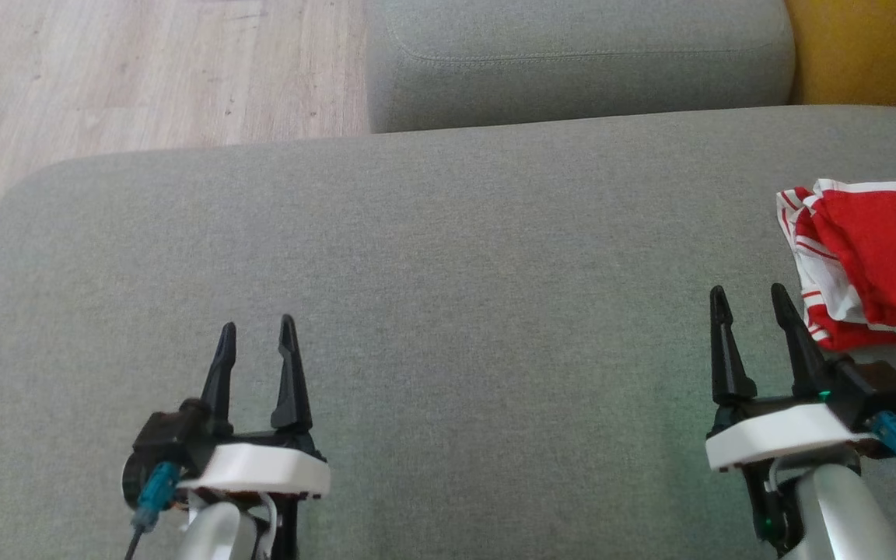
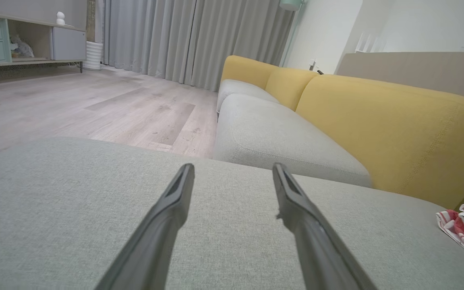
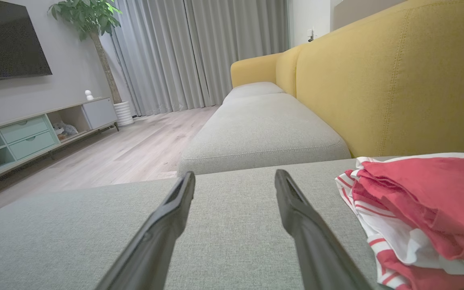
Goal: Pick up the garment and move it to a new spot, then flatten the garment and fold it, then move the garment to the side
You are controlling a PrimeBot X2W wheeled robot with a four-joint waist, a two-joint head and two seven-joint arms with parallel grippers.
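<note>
Garment: folded red-and-white striped cloth garment (image 1: 872, 260) on grey fabric sofa cushion (image 1: 448, 257).
Left gripper (image 1: 257, 336): fingers spread, empty.
Right gripper (image 1: 751, 303): fingers spread, empty, beside garment.

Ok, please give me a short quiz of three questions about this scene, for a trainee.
1. True or false: the left gripper holds the garment.
2. Which is nearer the garment? A. left gripper B. right gripper
3. Fill in: the garment lies on the grey ____.
Key: 1. false, both grippers are open and hold nothing. 2. B. 3. seat.
</note>
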